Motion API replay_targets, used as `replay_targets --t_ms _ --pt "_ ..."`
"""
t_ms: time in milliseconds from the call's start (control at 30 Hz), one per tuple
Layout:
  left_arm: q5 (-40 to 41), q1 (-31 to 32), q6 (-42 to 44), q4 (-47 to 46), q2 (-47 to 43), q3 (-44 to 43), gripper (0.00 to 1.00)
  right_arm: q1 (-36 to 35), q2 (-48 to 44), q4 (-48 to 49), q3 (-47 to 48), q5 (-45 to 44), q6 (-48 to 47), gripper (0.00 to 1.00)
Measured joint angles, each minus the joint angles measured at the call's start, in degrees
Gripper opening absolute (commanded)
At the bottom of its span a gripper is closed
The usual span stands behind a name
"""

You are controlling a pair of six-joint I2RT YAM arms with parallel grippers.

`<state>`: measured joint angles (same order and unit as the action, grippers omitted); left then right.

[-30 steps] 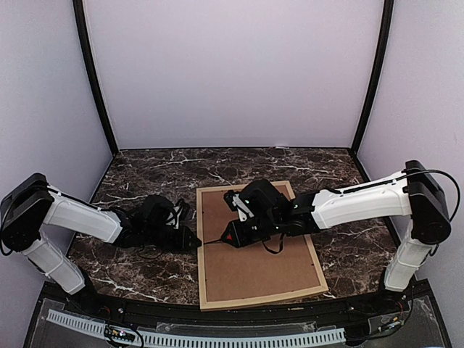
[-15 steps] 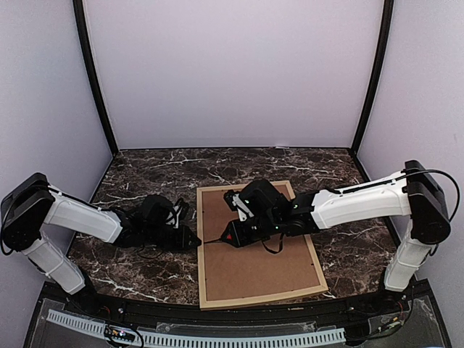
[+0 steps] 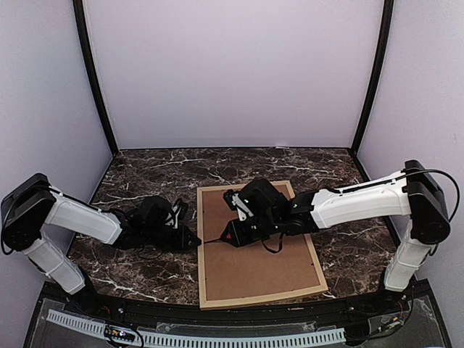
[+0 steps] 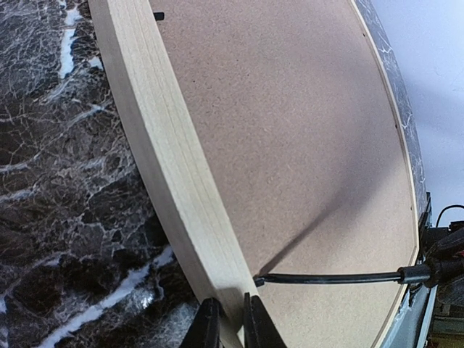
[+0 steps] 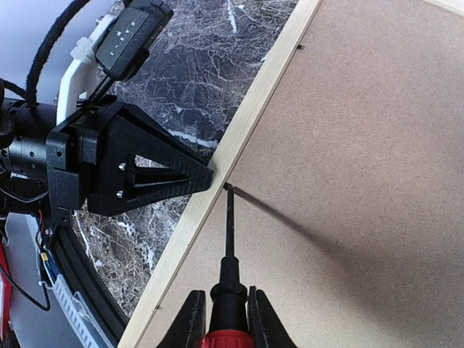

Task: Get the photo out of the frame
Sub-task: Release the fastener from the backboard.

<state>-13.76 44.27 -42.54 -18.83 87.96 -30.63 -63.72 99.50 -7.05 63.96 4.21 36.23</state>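
**Top external view.** The right end effector (image 3: 230, 235) is pinched on the red handle of a screwdriver (image 3: 217, 239), whose shaft points left toward the left rail of the frame (image 3: 201, 279). The left end effector (image 3: 190, 238) lies low on the worktop (image 3: 145, 174), its tip against the outer side of that rail. The frame lies face-down near the centre, with the brown backing board (image 3: 264, 268) uppermost. Compared with the views from one second and half a second earlier, almost nothing has changed. The frame has not shifted, the left arm keeps its place, and the right wrist sits only marginally further left.

**Left wrist view.** The fingers (image 4: 209, 328) are pressed nearly together at the outer edge of the rail. Whether they nip the wood or only butt against it cannot be told. The screwdriver tip meets the seam between rail and board. A small dark retaining tab (image 4: 158, 16) shows further along the same rail.

**Right wrist view.** The fingers (image 5: 192, 322) clamp the handle, and the shaft (image 5: 229, 232) ends at the inner edge of the rail, directly opposite the left tip.

**Assessment.** The near-static pictures suggest slow, braced prying at a fastener, not a reach or a transfer. The backing board is fully seated, so the photo is judged to be inside the frame beneath it, out of sight. Removal is at an early stage, and the board must be released first.
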Motion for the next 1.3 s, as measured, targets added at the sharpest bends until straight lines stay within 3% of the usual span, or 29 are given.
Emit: replay_targets --t_ms 1300 --pt "-0.3 -0.3 -0.6 -2.8 0.6 0.8 0.12 -0.1 1.6 -5.2 4.7 -0.2 -1.3 0.00"
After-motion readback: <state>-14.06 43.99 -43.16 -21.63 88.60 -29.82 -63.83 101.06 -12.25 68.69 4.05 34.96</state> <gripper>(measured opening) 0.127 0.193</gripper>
